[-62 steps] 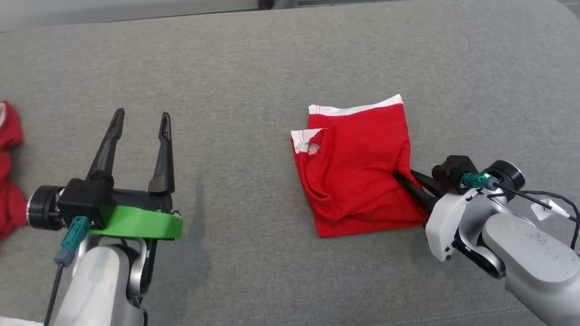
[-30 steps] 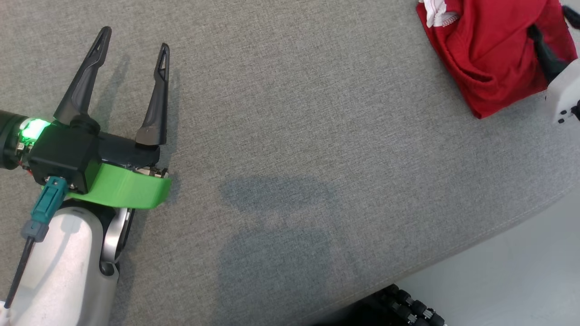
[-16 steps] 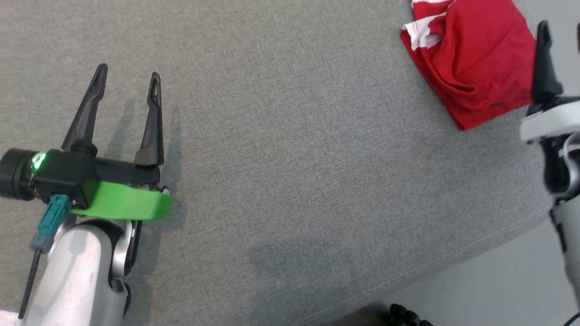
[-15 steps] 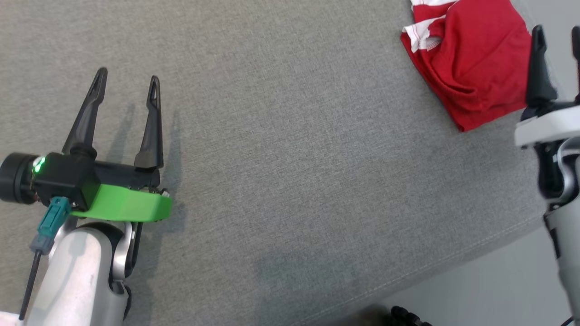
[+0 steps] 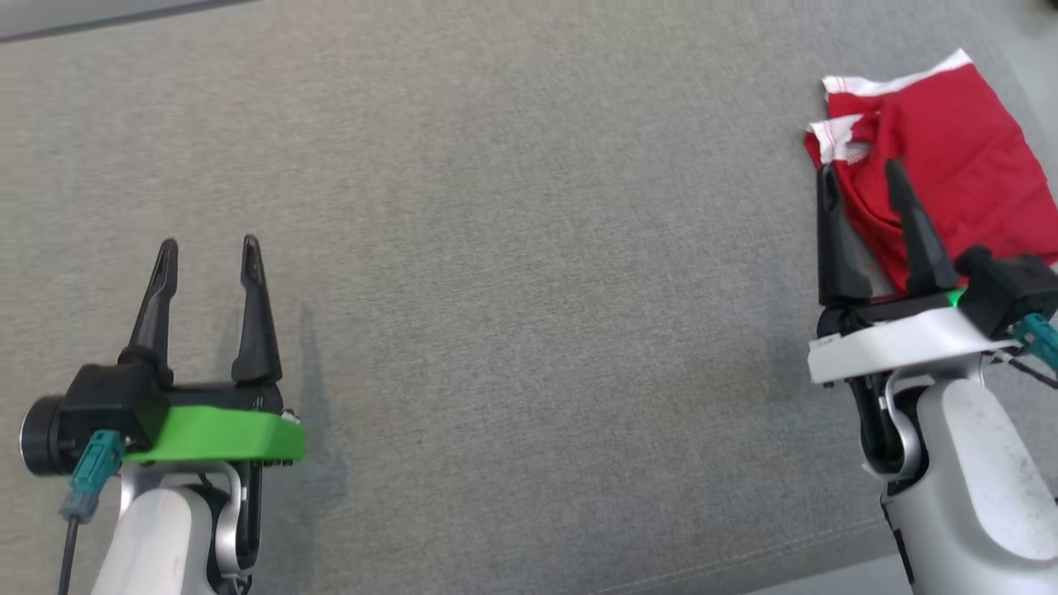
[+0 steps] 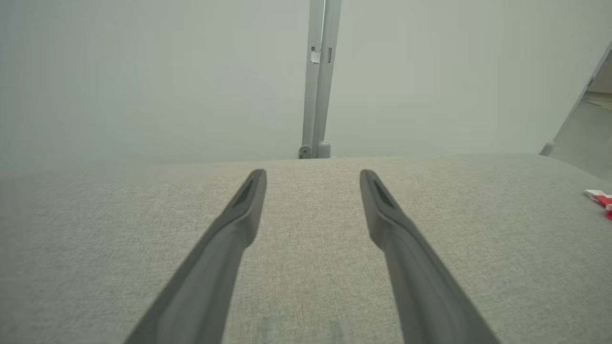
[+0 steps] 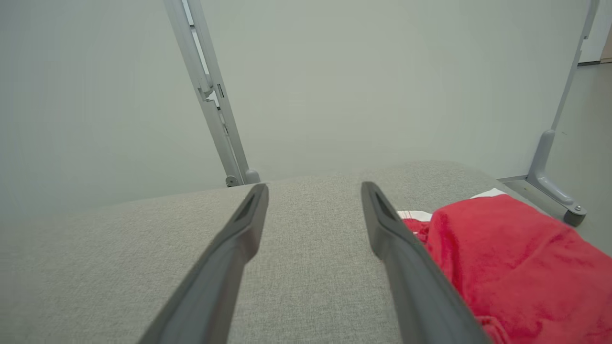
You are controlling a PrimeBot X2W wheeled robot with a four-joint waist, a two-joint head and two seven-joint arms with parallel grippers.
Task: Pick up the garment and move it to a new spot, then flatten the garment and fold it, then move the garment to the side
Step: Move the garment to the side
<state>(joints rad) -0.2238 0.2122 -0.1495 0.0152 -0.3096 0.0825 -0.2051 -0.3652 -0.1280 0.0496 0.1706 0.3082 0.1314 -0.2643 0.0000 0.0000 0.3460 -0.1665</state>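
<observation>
As catalogued from the head view, largest first:

1. Grey fabric surface (image 5: pixel 529 248). Far edge runs along 10 to 11 o'clock. The near edge, with a stitched seam, cuts across at 5 o'clock, and a rounded corner sits at 1 to 2 o'clock. Bare cloth lies wide open from 9 o'clock through the centre to 4 o'clock.

2. Pale wall behind the surface, with a grey upright post (image 6: pixel 320 76) at 12 o'clock in the left wrist view. A slanted post (image 7: pixel 210 91) stands at 11 o'clock in the right wrist view.

3. Garment (image 5: pixel 967 165), red with white trim, folded and lying at 2 o'clock close to the rounded corner. In the right wrist view it lies at 4 o'clock (image 7: pixel 516 248), and in the left wrist view a sliver shows at 3 o'clock (image 6: pixel 597 196).

4. Right gripper (image 5: pixel 858 167), at 3 o'clock, fingers spread wide with nothing between them. Its tips are over the garment's near left edge; whether they touch it cannot be told.

5. Left gripper (image 5: pixel 208 248), at 8 o'clock, fingers spread wide and empty, over bare cloth well apart from the garment.

6. Green bracket (image 5: pixel 215 434) under the left gripper, with a teal connector (image 5: pixel 87 471) beside it.
</observation>
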